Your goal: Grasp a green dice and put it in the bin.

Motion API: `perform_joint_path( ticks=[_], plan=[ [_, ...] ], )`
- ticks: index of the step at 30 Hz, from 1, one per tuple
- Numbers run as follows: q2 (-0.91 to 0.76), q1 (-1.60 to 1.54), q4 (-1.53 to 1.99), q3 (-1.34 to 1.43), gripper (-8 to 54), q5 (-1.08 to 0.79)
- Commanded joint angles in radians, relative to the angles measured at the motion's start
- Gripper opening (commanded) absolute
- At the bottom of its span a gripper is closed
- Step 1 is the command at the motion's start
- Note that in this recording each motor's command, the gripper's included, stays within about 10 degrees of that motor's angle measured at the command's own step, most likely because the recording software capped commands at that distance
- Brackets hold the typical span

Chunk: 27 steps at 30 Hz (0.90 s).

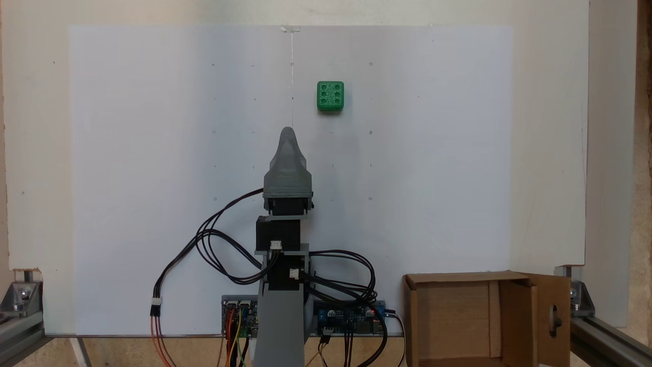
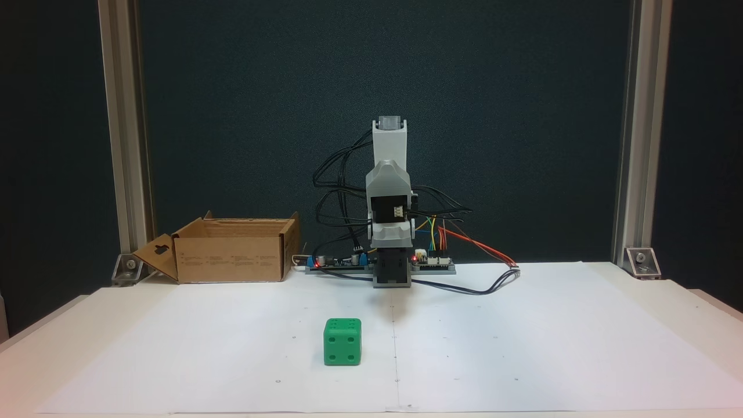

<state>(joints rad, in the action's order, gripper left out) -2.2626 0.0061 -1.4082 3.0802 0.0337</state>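
One green dice sits alone on the worktop, well apart from the bin. The pincer points toward it, partly spread. An off-centre approach could nudge the dice away.

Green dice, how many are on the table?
1. The green dice sits alone on the white paper, in front of the gripper. The bin could hide more.
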Motion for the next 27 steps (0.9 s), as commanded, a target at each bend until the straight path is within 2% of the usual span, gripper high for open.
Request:
perform_joint_path(
  ticks=[1,17,27],
  plan=[
    [-0.104,0.002,-0.012,0.049,44.9,-0.003],
    [-0.104,-0.044,-0.014,0.049,44.5,-0.006],
    [-0.104,-0.216,-0.04,0.003,44.2,-0.026]
  ],
)
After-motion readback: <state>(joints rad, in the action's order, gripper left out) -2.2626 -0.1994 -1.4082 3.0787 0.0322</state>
